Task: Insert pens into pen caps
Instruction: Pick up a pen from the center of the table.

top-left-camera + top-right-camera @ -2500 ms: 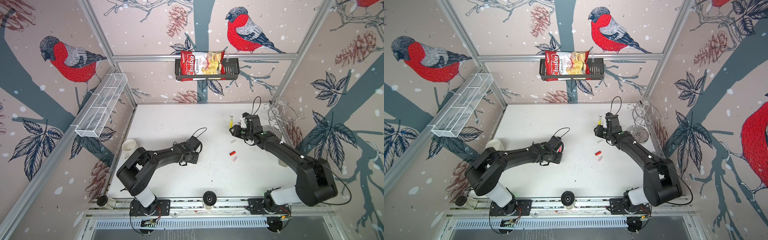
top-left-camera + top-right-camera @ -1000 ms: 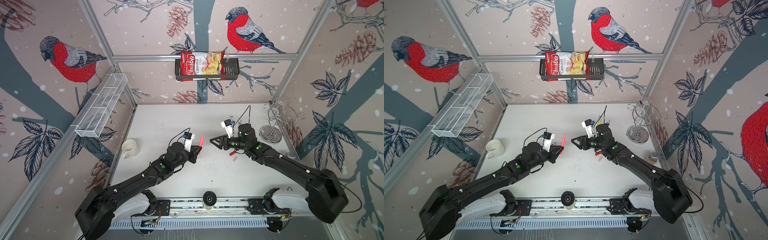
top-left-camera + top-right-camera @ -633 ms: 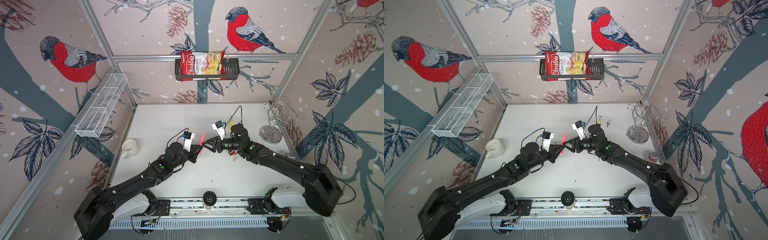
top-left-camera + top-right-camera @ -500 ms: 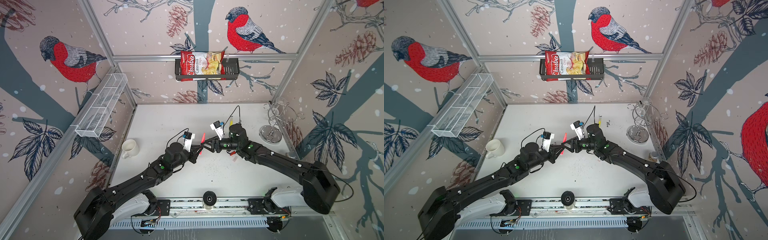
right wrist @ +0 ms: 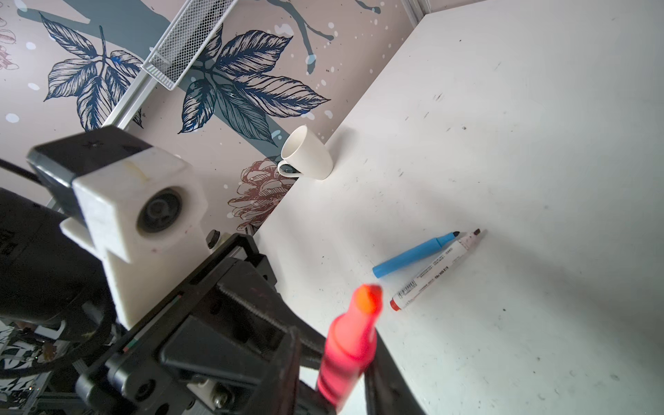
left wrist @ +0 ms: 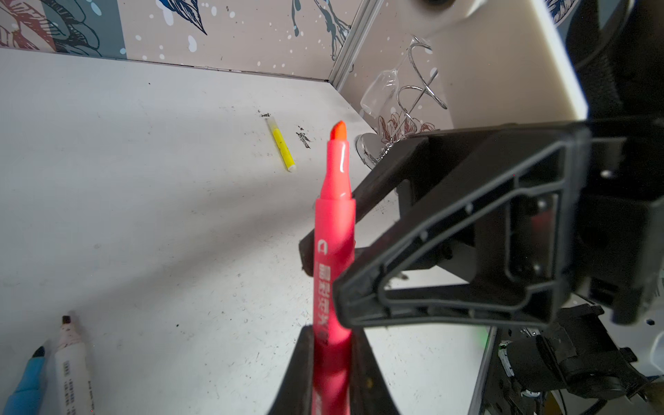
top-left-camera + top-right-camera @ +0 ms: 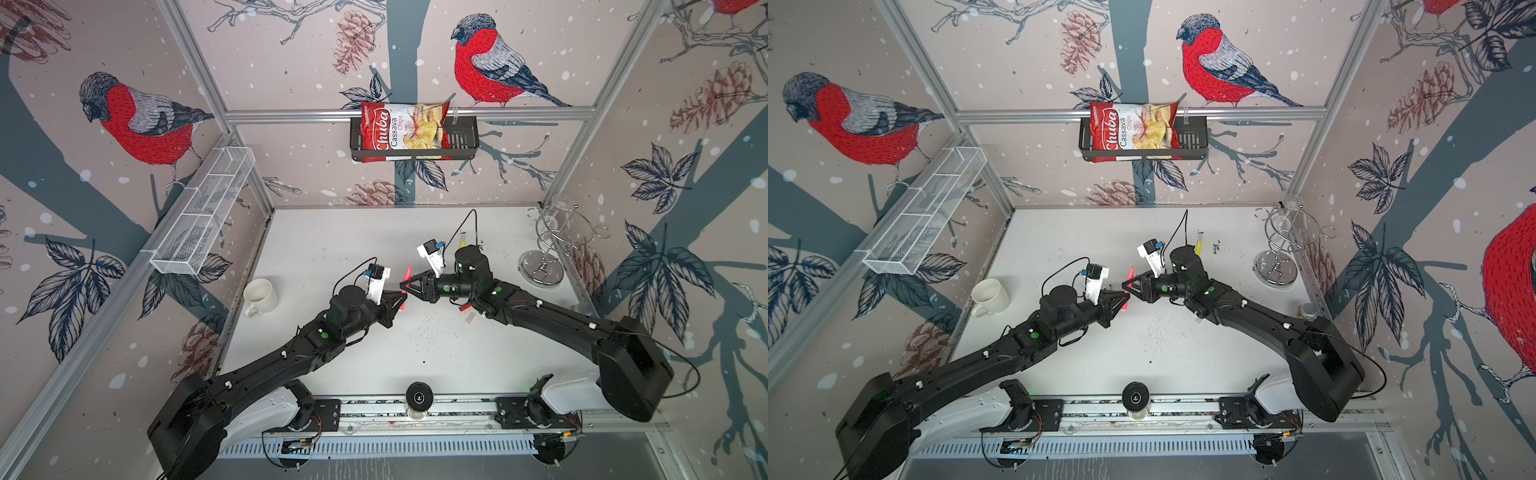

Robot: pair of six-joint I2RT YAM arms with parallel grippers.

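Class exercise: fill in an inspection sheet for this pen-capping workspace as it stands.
Surface: white table, dark specks.
Job's things: neon pink pen uncapped, held; blue pen and white pen lying side by side; yellow pen at back; red cap, whitish cap loose.
Clutter: mug, wire stand.
Grippers: left gripper shut on neon pink pen; right gripper straddling it, grip unclear.
Cables: black cables loop at both wrists.
Surroundings: chips bag in basket, mesh shelf.

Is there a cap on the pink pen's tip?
No, the pink pen shows its bare orange tip, with no cap on it.
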